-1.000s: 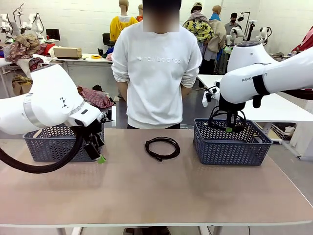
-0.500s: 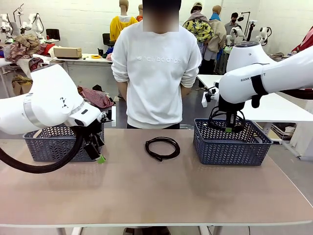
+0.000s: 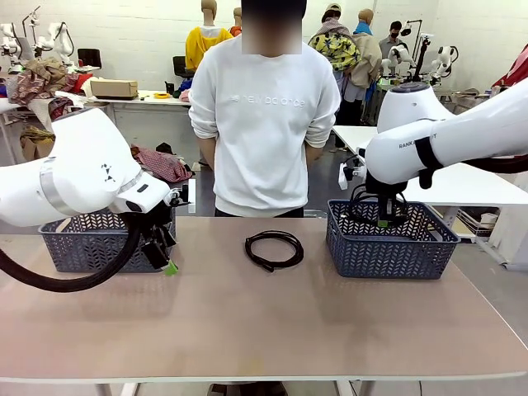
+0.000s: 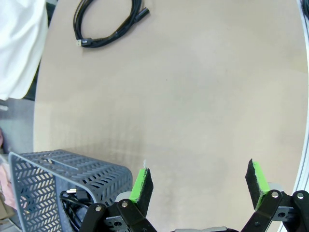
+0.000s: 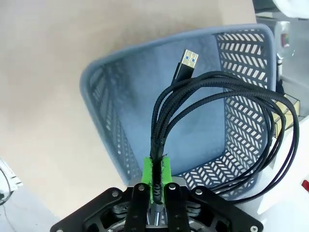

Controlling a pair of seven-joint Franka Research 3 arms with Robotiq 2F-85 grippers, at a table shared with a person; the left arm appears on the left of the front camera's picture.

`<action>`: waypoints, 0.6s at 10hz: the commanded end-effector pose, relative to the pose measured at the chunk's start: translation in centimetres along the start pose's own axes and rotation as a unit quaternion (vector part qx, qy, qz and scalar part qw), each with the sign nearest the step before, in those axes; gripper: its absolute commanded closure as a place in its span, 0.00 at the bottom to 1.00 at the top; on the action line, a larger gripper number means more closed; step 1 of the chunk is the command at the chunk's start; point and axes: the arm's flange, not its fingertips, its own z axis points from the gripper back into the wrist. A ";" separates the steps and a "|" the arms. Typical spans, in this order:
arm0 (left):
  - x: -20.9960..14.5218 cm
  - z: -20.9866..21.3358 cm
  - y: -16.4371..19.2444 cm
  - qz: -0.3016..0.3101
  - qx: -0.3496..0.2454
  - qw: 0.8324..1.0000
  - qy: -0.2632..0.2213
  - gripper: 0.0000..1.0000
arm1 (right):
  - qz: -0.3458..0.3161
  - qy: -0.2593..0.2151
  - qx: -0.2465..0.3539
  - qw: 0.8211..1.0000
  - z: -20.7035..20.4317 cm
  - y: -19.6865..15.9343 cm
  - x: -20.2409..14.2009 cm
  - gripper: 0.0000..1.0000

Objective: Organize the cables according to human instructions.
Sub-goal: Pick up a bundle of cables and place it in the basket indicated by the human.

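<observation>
I'm working in a robotics lab: my 2 white arms (image 3: 74, 177) (image 3: 470, 132) at a table (image 3: 264, 322), worktable (image 3: 487, 186) behind, cardboard box (image 3: 114, 87), heaped fabric (image 3: 43, 81).

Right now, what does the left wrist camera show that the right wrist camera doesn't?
Left wrist view: the open left gripper, a coiled black cable loose on the table, a person's white sleeve. Right wrist view: the right gripper shut on a braided USB cable. Both: the tan table and one grey lattice basket each.

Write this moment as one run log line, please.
right gripper: shut on braided cable, over right basket | left gripper: open | table: loose cable
</observation>
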 end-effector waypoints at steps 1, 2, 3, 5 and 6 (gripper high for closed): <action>-0.1 0.2 0.1 0.002 0.001 1.000 0.000 0.00 | 0.030 0.000 -0.023 0.999 -0.2 -1.2 -0.8 0.91; -0.1 0.2 0.1 0.002 0.001 1.000 0.000 0.00 | 0.043 -0.006 -0.023 0.999 -0.7 -1.3 -0.9 0.91; -0.1 0.2 0.1 0.002 0.001 1.000 0.000 0.00 | 0.056 -0.007 -0.029 0.998 -1.1 -1.3 -1.1 0.91; -0.1 0.2 0.1 0.002 0.001 1.000 0.000 0.00 | 0.079 -0.002 -0.030 0.996 -2.1 -1.3 -1.6 0.91; -0.1 0.2 0.1 0.002 0.001 1.000 0.000 0.00 | 0.092 -0.005 -0.027 0.995 -2.6 -1.4 -1.8 0.91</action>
